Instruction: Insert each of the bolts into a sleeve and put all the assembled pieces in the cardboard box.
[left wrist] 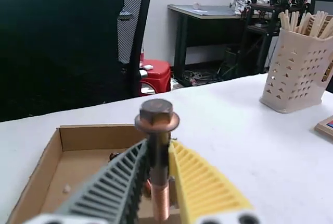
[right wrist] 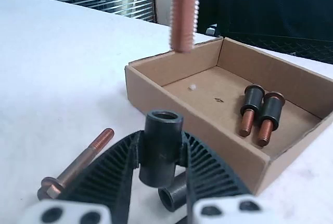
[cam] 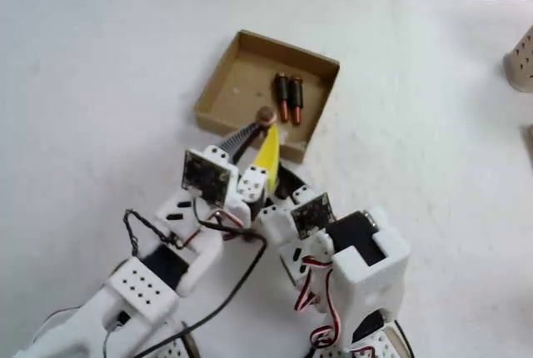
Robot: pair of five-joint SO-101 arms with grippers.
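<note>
My left gripper (left wrist: 156, 151) is shut on a copper bolt (left wrist: 157, 117), held upright with its head up between the grey finger (left wrist: 112, 187) and the yellow one. In the high view that bolt (cam: 265, 115) hangs at the near edge of the cardboard box (cam: 221, 83). My right gripper (right wrist: 162, 148) is shut on a black sleeve (right wrist: 163, 130), standing upright with its bore open; the bolt's threaded end (right wrist: 183, 13) hangs above and slightly beyond it. Two assembled pieces (right wrist: 260, 112) lie in the box. A loose bolt (right wrist: 78, 166) and another sleeve (right wrist: 174, 198) lie on the table beside the right gripper.
A cream perforated holder (left wrist: 299, 73) full of wooden sticks stands at the table's far right edge (cam: 520, 58). The two arms (cam: 350, 258) crowd together just in front of the box. White tabletop stretches open to the left of the box.
</note>
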